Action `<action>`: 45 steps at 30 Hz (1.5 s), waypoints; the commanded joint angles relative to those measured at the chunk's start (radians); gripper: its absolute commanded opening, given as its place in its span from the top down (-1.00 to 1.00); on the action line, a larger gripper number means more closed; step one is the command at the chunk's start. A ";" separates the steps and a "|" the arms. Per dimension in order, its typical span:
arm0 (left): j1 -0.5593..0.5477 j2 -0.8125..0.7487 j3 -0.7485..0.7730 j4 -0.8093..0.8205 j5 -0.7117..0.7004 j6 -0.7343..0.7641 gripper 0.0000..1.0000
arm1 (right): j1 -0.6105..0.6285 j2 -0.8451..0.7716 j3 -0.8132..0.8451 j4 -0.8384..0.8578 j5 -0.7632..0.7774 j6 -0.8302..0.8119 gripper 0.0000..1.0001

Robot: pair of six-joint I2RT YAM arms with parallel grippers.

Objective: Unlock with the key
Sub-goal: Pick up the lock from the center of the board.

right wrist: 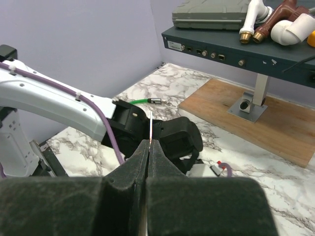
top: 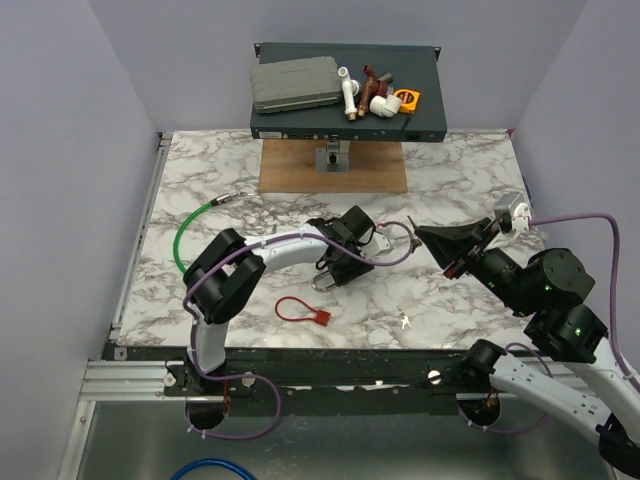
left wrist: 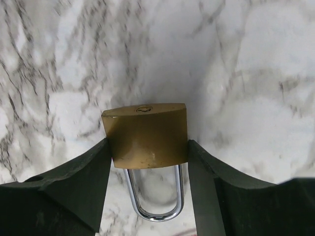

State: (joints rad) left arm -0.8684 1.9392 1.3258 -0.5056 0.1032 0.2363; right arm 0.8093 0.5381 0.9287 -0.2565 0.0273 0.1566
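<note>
Step in hand: securing the padlock [left wrist: 146, 130] so the key can go in. By my judgement, insertion has not yet begun.
Left gripper [left wrist: 148, 147]: roughly half open, with its fingers [left wrist: 88, 172] set against both flanks of the brass body. It appears to have the lock gripped.
Padlock position: mid-table under the left wrist. I cannot tell whether it rests on the marble. The shackle [left wrist: 155, 214] looks closed and points back toward the wrist. The keyhole [left wrist: 143, 108] sits on the far end face, unobstructed.
Right gripper [right wrist: 148, 143]: fully closed on the key [right wrist: 149, 125], a thin blade seen edge-on that projects beyond the fingertips.
Key position: in the air to the right of the lock, apart from it, aimed broadly toward the left gripper.
Next move calls for: lining the blade up with the keyhole and matching its roll to the slot. The left side must brace the body against the push and the turn.
Risk: the smooth brass may twist between the fingers under torque.
Surface: the table [top: 450, 170] has a white marble-pattern top with grey veins. A red loop [top: 300, 310] and a green cable [top: 190, 228] lie near the left arm.
Room: plain lilac walls. At the back, a wooden board [top: 290, 175] carries a dark rack unit [top: 425, 118] on a stand. On top of it are a grey case [top: 293, 84], pipe fittings [top: 365, 92] and a yellow tape measure [top: 407, 99].
</note>
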 commanded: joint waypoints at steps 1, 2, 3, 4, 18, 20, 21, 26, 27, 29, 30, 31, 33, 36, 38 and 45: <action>0.007 -0.200 -0.033 -0.156 0.067 0.192 0.72 | -0.004 -0.001 0.028 0.010 0.029 -0.015 0.99; 0.016 -0.242 -0.036 -0.190 0.079 0.228 0.81 | -0.005 0.005 0.033 0.013 0.034 -0.017 0.99; 0.025 -0.293 -0.042 -0.215 0.088 0.268 0.94 | -0.004 0.012 0.034 0.016 0.034 -0.019 0.99; 0.038 -0.349 -0.050 -0.241 0.095 0.300 1.00 | -0.005 0.018 0.036 0.024 0.034 -0.020 0.98; 0.175 -1.102 -0.264 -0.269 0.339 1.038 1.00 | -0.004 0.159 0.106 0.068 -0.236 -0.049 0.98; 0.173 -1.167 -0.279 -0.256 0.394 1.112 1.00 | -0.004 0.206 0.123 0.049 -0.310 -0.055 0.99; 0.172 -1.185 -0.273 -0.252 0.428 1.123 1.00 | -0.004 0.235 0.131 0.040 -0.348 -0.056 0.98; 0.135 -1.183 -0.197 -0.254 0.478 1.159 1.00 | -0.005 0.354 0.188 -0.006 -0.502 -0.094 0.99; 0.125 -1.176 -0.176 -0.259 0.478 1.168 1.00 | -0.005 0.370 0.203 -0.024 -0.529 -0.104 0.99; 0.111 -1.164 -0.141 -0.262 0.478 1.180 1.00 | -0.004 0.404 0.226 -0.058 -0.568 -0.120 0.99; 0.105 -1.161 -0.127 -0.260 0.482 1.180 1.00 | -0.004 0.417 0.235 -0.077 -0.584 -0.132 0.99; 0.097 -1.157 -0.113 -0.258 0.483 1.180 1.00 | -0.005 0.427 0.243 -0.088 -0.595 -0.140 0.99; 0.080 -1.163 -0.107 -0.232 0.482 1.182 1.00 | -0.005 0.441 0.258 -0.116 -0.621 -0.146 0.99; 0.049 -1.177 -0.114 -0.224 0.473 1.223 1.00 | -0.005 0.442 0.268 -0.151 -0.635 -0.198 0.99; 0.029 -1.183 -0.113 -0.225 0.467 1.240 1.00 | -0.005 0.430 0.262 -0.166 -0.629 -0.218 0.99; -0.004 -1.169 -0.108 -0.214 0.458 1.244 1.00 | -0.005 0.391 0.250 -0.204 -0.592 -0.269 0.99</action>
State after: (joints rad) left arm -0.8585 0.7727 1.1801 -0.8024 0.5224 1.4441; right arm 0.8093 0.9531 1.1641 -0.4072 -0.5575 -0.0624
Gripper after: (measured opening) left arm 0.564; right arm 0.010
